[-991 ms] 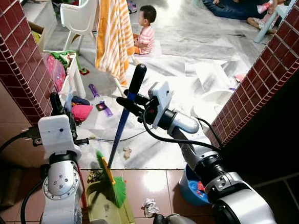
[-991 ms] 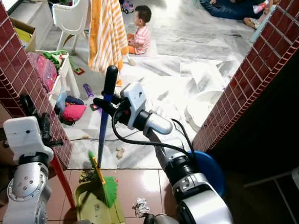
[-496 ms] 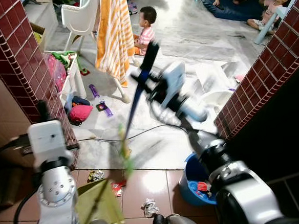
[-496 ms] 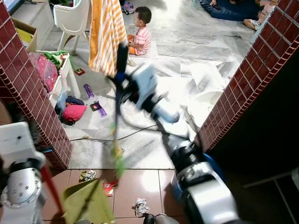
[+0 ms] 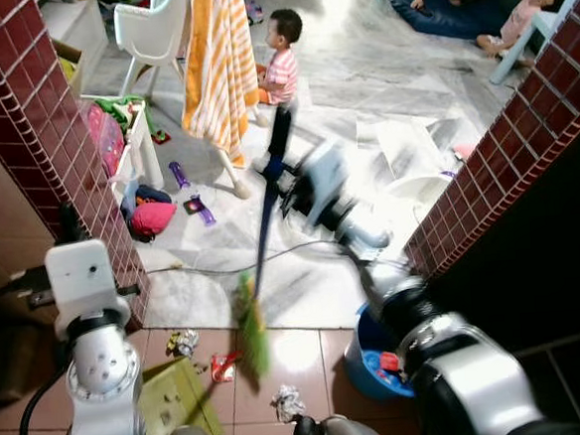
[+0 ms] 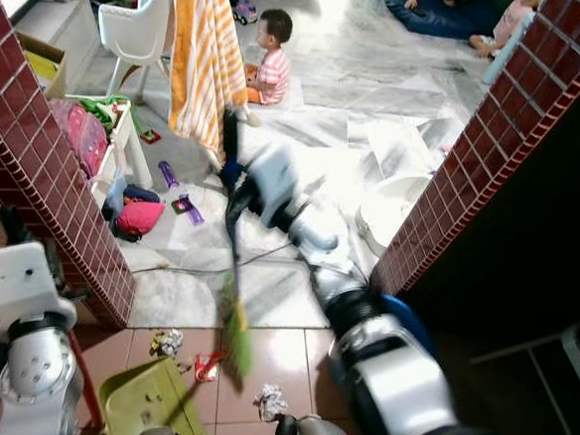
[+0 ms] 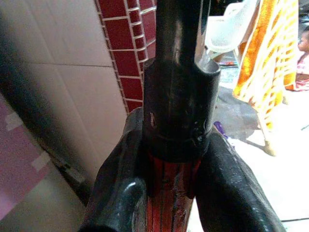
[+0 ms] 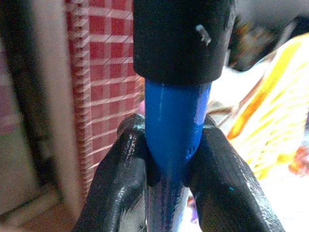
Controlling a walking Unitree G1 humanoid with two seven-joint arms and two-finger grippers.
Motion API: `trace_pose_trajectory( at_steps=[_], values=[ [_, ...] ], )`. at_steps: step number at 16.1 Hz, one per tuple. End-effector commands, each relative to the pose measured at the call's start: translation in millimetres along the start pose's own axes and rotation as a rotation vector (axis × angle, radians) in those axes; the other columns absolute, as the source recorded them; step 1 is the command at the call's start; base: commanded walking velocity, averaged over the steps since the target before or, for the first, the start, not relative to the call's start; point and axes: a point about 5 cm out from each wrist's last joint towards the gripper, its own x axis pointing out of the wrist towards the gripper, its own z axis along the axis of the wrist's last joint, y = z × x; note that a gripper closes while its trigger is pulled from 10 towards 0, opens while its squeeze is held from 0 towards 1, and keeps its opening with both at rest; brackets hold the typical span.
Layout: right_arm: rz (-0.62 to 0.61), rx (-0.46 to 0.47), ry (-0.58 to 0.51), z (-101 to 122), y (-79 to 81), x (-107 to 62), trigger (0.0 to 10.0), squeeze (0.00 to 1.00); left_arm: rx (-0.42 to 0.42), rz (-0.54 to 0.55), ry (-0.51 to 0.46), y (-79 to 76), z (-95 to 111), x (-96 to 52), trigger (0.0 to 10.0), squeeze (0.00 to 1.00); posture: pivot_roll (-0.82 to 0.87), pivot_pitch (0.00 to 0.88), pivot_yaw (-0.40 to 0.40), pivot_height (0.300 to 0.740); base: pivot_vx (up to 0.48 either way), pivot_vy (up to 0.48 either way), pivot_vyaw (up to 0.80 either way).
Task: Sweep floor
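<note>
Sweeping stroke judged in progress. Blue-handled broom with green bristles (image 5: 251,325) clamped by right gripper (image 8: 169,159) below black end cap. Red-handled green plastic dustpan (image 5: 176,410) held by left gripper (image 7: 166,188), fingers closed on handle, pan rested on tiles beside scattered litter (image 5: 184,341) for collection.

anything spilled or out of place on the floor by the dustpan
Yes. Litter lies loose on the brown tiles outside the green dustpan: a crumpled wrapper and a red scrap beside it, plus a white paper wad nearer the blue bucket. The right gripper holds the broom, blurred mid-swing above them.
</note>
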Motion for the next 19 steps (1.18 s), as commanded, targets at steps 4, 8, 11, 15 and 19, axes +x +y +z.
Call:
trace_pose_trajectory(
  at_steps=[4,8,11,15,19],
  values=[
    [0.233,0.095,-0.002,-7,30.5,3.6,10.0,0.0,-0.02,-0.004,-0.054,-1.2,9,1.3,10.0,0.0,0.2,0.076,-0.146,0.74,0.0,0.0,0.0],
    [0.487,0.103,0.036,-3,31.2,-10.2,10.0,0.0,-0.024,-0.013,-0.051,-3.2,8,5.3,10.0,0.0,0.16,0.061,-0.129,0.74,0.0,0.0,0.0],
    [0.531,0.032,0.052,7,18.3,-19.2,10.0,0.0,-0.037,-0.033,-0.056,-8.0,9,8.0,10.0,0.0,0.15,0.051,-0.122,0.74,0.0,0.0,0.0],
    [0.137,-0.047,-0.003,13,-11.9,-24.9,10.0,0.0,-0.071,-0.113,0.009,-27.5,1,7.4,10.0,0.0,0.13,0.035,-0.12,0.74,0.0,0.0,0.0],
    [-0.16,0.064,-0.066,14,-17.8,-37.1,10.0,0.0,-0.101,-0.175,0.041,-38.5,-4,3.8,10.0,0.0,0.11,0.023,-0.119,0.74,0.0,0.0,0.0]
  ],
)
